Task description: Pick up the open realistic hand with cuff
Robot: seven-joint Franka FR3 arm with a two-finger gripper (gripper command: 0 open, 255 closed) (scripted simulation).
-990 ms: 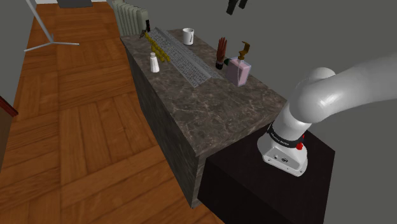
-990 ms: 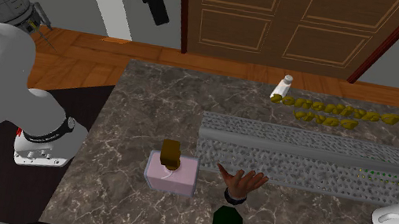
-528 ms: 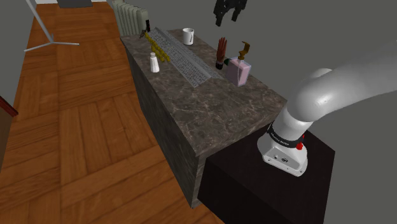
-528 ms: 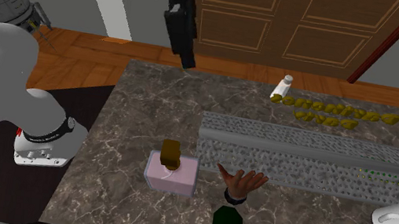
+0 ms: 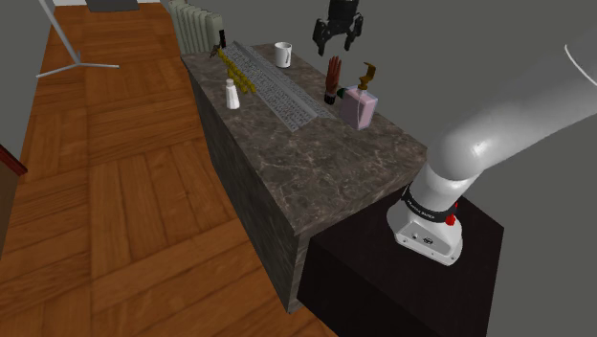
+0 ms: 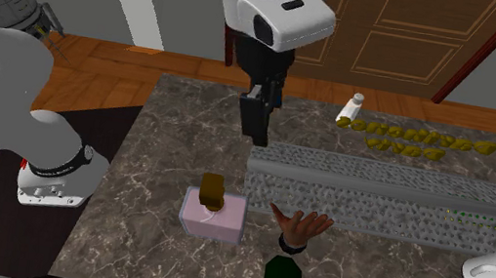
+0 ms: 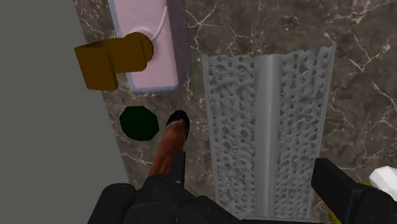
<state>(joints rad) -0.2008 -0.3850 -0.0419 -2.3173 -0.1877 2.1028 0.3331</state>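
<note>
While the arm (image 5: pixel 497 134) arches over from its stand (image 5: pixel 383 278), the claw (image 5: pixel 337 36) hangs spread, pointing down, above the bench (image 5: pixel 316 163); the brown cuffed hand (image 5: pixel 332 77) stands upright just beside a pink box (image 5: pixel 360 107).

Hand (image 6: pixel 300 225) just beside dispenser (image 6: pixel 214 217) and grating (image 6: pixel 396 197)

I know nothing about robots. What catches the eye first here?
The black gripper of a white robot arm hangs open above a dark marbled counter. On the counter a brown upright hand with a dark cuff stands between a pink box and a long grey perforated strip.
</note>
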